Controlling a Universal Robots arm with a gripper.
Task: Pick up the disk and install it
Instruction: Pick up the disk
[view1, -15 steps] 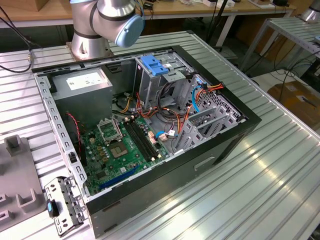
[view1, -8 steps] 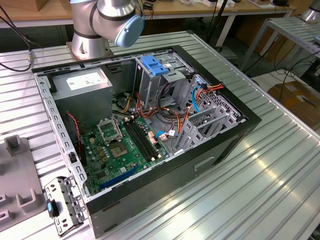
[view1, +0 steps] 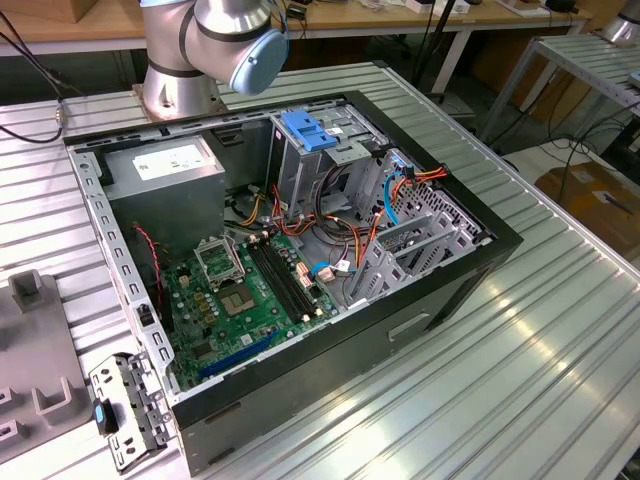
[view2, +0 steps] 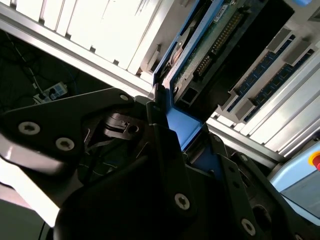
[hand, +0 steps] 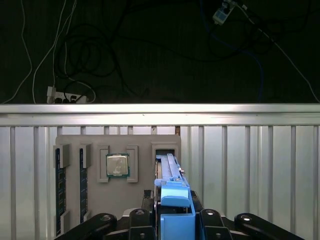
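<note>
While the gripper (view2: 182, 117) is clamped on the blue-railed end of the disk (view2: 197, 65), that disk stands on edge over the grey parts tray (hand: 145, 142) on the counter (hand: 250, 165). Its long axis runs straight out from the jaws toward the tray's slot. The blue-capped drive cage (view1: 300, 170) stands in the exterior view's upper middle.

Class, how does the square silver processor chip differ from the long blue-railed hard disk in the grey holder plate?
Shape: the square silver processor chip is compact; the long blue-railed hard disk is narrow and elongated. Pose: the chip lies flat in its pocket; the disk stands on edge in its slot. State: the chip is untouched; the gripper clasps the disk. Both sit in the grey holder plate.
</note>
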